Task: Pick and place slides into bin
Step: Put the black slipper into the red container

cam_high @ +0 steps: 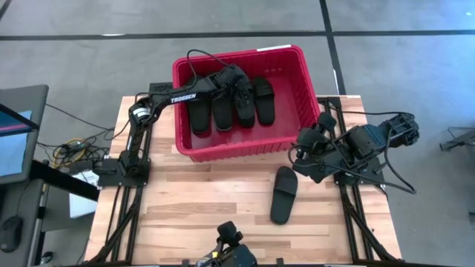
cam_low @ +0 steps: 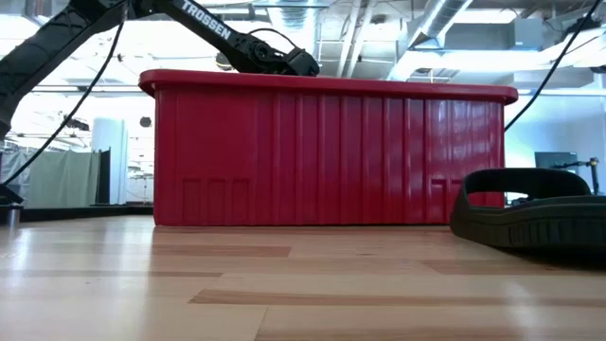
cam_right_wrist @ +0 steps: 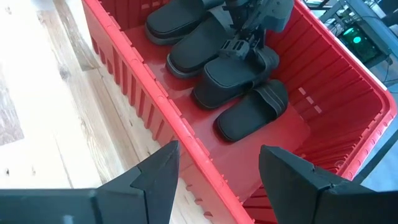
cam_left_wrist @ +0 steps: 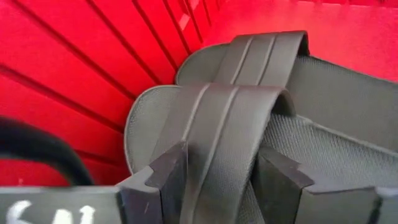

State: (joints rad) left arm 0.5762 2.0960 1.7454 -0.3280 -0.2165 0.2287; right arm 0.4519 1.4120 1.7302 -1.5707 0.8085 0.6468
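left gripper point(cam_high: 239, 83) down inside the red bin point(cam_high: 293, 53), fingers clamped across the strap of a dark slide point(cam_left_wrist: 217, 124) among four there, right gripper point(cam_high: 306, 144) spread and idle beside the bin, one black slide point(cam_high: 283, 194) lying on the table point(cam_high: 193, 215).

You get even, bright overhead light; shadows on the table point(cam_high: 223, 193) stay soft. In the low view, ceiling lights wash out the background, and the near slide point(cam_low: 530, 220) looks soft.
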